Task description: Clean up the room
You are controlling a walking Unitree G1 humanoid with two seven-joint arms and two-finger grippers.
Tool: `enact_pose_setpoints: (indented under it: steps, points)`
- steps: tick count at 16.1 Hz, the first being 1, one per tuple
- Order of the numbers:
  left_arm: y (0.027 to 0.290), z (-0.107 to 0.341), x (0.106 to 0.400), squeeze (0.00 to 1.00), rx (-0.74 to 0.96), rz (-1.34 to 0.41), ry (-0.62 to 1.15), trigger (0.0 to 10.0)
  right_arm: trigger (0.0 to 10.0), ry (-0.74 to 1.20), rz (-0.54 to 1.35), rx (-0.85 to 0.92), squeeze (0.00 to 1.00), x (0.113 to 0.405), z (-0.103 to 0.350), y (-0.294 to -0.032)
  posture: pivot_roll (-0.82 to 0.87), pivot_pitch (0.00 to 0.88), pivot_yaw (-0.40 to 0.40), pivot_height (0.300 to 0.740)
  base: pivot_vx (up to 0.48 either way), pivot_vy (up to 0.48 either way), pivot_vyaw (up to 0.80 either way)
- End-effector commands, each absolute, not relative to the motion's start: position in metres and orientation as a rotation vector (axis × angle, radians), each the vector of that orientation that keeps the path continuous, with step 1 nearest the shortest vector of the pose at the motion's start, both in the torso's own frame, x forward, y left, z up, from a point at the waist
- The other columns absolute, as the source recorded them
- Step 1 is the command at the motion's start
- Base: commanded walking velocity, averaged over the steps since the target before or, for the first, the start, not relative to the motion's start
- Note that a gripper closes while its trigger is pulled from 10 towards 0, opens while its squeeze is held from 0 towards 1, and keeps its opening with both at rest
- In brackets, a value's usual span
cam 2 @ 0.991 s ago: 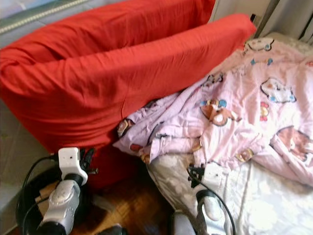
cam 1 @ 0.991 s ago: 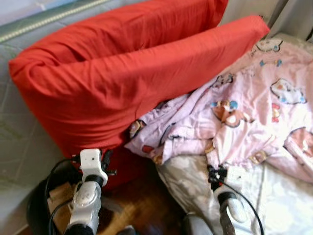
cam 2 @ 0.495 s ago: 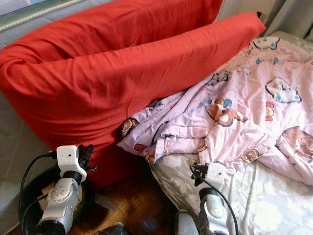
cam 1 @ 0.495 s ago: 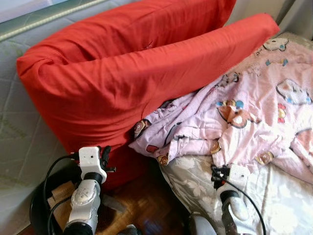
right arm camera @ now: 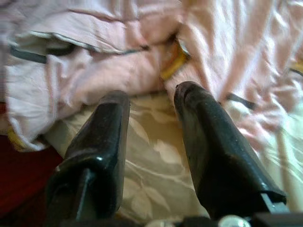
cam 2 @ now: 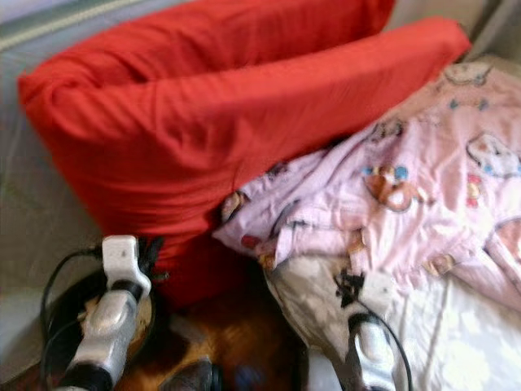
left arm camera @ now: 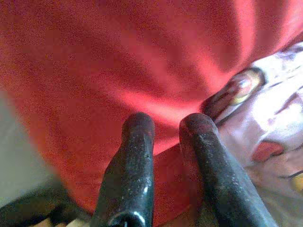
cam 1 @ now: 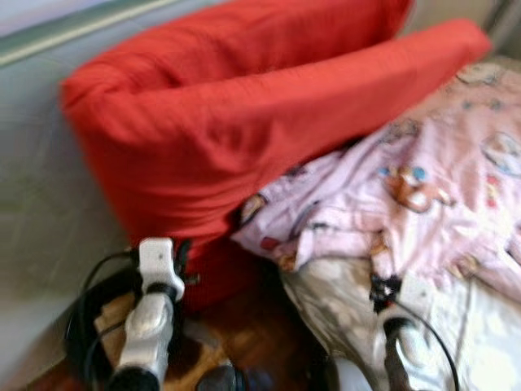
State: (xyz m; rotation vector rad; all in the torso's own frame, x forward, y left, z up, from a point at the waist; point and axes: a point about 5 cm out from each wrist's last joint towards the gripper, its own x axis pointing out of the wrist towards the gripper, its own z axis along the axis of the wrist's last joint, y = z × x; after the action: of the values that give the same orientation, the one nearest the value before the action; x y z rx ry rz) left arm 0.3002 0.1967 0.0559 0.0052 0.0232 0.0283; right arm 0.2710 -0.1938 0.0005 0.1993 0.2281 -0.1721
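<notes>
Cleanup barely begun, by the look of it: big red cushion (cam 1: 244, 122) slumps far left against the bed (cam 1: 480, 342), pink quilt (cam 1: 423, 187) crumpled on it, right. Left pincer (left arm camera: 165, 137) slightly apart, empty, near cushion; right pincer (right arm camera: 151, 118) apart over the bedsheet, near quilt edge.

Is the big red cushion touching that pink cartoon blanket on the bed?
Touching. In the right eye view the red cushion leans on the pink blanket, its lower edge overlapping the crumpled fabric with no gap between them.
</notes>
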Motion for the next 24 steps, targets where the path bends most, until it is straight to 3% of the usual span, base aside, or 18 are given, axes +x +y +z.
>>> enact_pose_setpoints:
  steps: [1, 5, 16, 18, 24]
  points:
    - [0.1981, 0.0477, 0.2950, 0.00, 0.013, 0.039, 0.066, 10.0, 10.0, 0.246, -0.184, 0.208, 0.00, 0.2646, -0.0052, -0.1936, 0.01, 0.220, 0.033, 0.667, 0.000, -0.382, 0.00]
    - [0.1977, 0.0485, 0.2950, 0.00, 0.016, 0.041, 0.064, 10.0, 10.0, 0.246, -0.183, 0.203, 0.00, 0.2644, -0.0050, -0.1940, 0.01, 0.221, 0.032, 0.667, 0.000, -0.402, 0.00]
    - [0.1999, 0.0489, 0.2931, 0.00, -0.006, 0.050, 0.055, 10.0, 10.0, 0.271, -0.221, 0.155, 0.00, 0.2659, -0.0047, -0.2001, 0.01, 0.220, 0.027, 0.667, 0.000, 0.000, 0.00]
    - [0.2006, 0.0486, 0.2925, 0.00, -0.005, 0.049, 0.056, 10.0, 10.0, 0.262, -0.221, 0.151, 0.00, 0.2655, -0.0042, -0.2008, 0.01, 0.218, 0.030, 0.642, 0.000, 0.000, 0.00]
    - [0.2001, 0.0492, 0.2917, 0.00, -0.011, 0.038, 0.052, 10.0, 10.0, 0.284, -0.254, 0.147, 0.00, 0.2659, -0.0059, -0.2004, 0.01, 0.211, 0.043, 0.637, 0.000, 0.000, 0.00]
